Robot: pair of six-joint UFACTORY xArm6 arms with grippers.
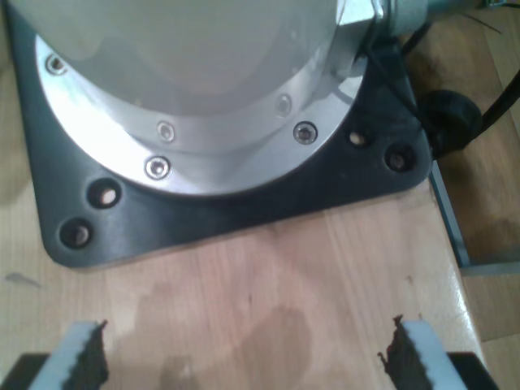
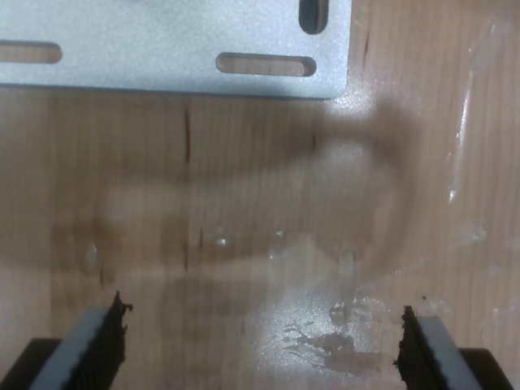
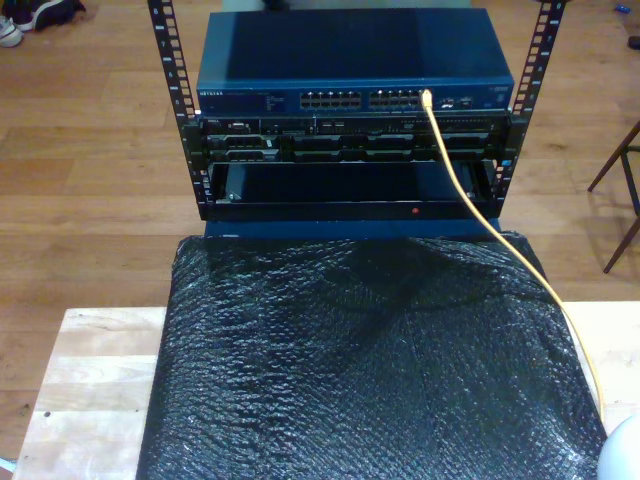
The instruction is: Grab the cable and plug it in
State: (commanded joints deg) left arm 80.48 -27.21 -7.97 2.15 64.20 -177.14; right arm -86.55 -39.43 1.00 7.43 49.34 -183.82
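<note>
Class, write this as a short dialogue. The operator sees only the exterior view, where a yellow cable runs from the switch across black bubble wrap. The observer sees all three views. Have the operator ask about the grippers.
Operator: I see the cable with one end at the switch. Is anything gripping it?
Observer: No. In the first wrist view, my first gripper is open over bare wooden table.
Operator: What lies ahead of it?
Observer: A black base plate carrying a round silver arm base.
Operator: And the other one?
Observer: In the second wrist view, my second gripper is open too, facing a slotted metal plate.
</note>
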